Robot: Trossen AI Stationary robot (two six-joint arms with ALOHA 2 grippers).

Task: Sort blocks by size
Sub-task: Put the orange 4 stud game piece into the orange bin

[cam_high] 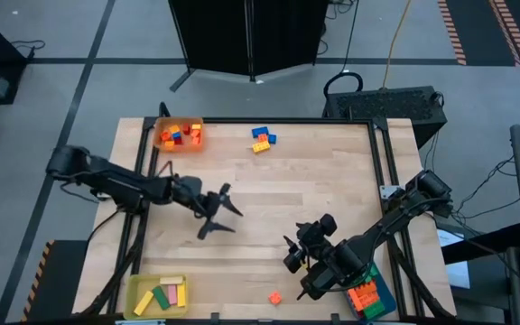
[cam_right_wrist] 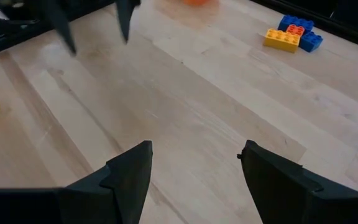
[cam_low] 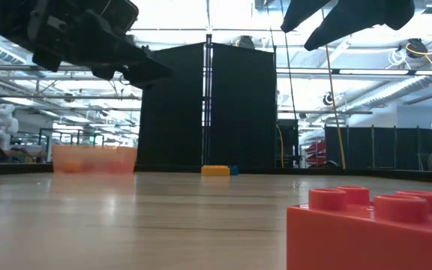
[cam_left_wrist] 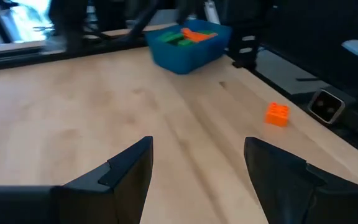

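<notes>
My left gripper (cam_high: pixel 222 215) hovers open over the bare middle-left of the table with nothing between its fingers (cam_left_wrist: pixel 197 155). My right gripper (cam_high: pixel 294 251) stands open above the near right part, also empty (cam_right_wrist: pixel 194 155). A small cluster of blue, yellow and red blocks (cam_high: pixel 262 138) lies on the wood near the far edge (cam_right_wrist: pixel 291 34). One orange block (cam_high: pixel 275 297) rests on the table by the near edge (cam_left_wrist: pixel 277 114), looming close in the low view (cam_low: pixel 373 225).
An orange tray (cam_high: pixel 181 135) with red, orange and yellow blocks sits at the far left corner. A yellow tray (cam_high: pixel 159 296) with longer blocks is at the near left. A blue tray (cam_left_wrist: pixel 188 43) with green and orange blocks lies at the near right, under my right arm.
</notes>
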